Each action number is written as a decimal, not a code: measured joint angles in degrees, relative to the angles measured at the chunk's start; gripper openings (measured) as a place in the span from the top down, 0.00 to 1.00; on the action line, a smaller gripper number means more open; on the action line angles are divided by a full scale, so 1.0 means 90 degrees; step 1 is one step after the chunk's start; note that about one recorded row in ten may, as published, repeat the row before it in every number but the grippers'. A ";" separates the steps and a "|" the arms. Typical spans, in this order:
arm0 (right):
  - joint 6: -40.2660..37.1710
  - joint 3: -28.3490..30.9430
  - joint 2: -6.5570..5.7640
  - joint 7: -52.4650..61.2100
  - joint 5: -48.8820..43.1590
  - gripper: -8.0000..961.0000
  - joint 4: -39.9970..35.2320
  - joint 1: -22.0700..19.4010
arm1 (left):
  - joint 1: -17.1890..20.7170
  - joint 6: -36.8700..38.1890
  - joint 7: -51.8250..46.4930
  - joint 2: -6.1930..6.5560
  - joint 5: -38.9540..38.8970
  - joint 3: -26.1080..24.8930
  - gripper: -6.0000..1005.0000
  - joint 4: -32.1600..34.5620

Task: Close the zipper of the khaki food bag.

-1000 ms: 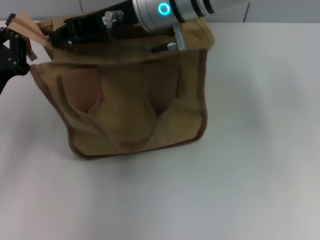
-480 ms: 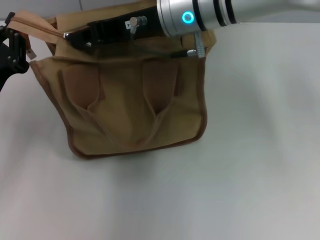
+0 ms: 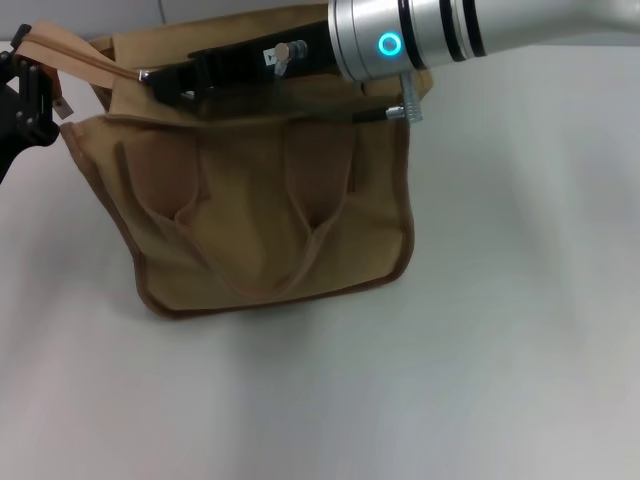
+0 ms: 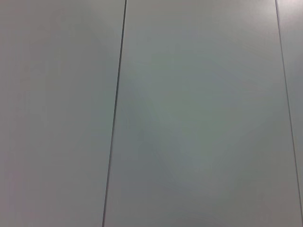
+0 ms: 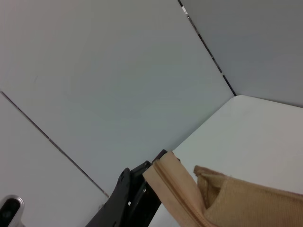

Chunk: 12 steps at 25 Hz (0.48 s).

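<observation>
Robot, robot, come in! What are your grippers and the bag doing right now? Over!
Left gripper pinching the zipper tape end. Right gripper low along the top of the khaki food bag. Nothing in the way.

White tabletop point(image 3: 480, 330), pale grey panelled wall point(image 4: 189, 113) behind, thin dark vertical seams point(image 4: 115, 113), soft even light

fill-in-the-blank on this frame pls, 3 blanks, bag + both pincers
1. The left pincer holds the ____ end of the khaki food bag, at the end tab of the zipper.
2. The right pincer reaches across the ____ of the bag.
3. The bag rests on a ____ table.

Missing words: left; top; white
</observation>
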 joint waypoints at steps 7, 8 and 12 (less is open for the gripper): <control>-0.0036 0.0068 -0.0001 -0.0204 0.0034 0.98 -0.0005 -0.0087 | 0.0000 -0.0005 0.0000 0.0000 -0.0003 0.0000 0.98 0.0005; -0.0046 0.0075 -0.0001 -0.0221 0.0034 0.98 -0.0005 -0.0098 | 0.0000 -0.0007 0.0000 0.0000 -0.0003 0.0000 0.98 0.0007; -0.0067 0.0134 0.0000 -0.0227 0.0034 0.98 -0.0010 -0.0164 | 0.0000 -0.0013 0.0000 0.0000 -0.0004 0.0000 0.98 0.0010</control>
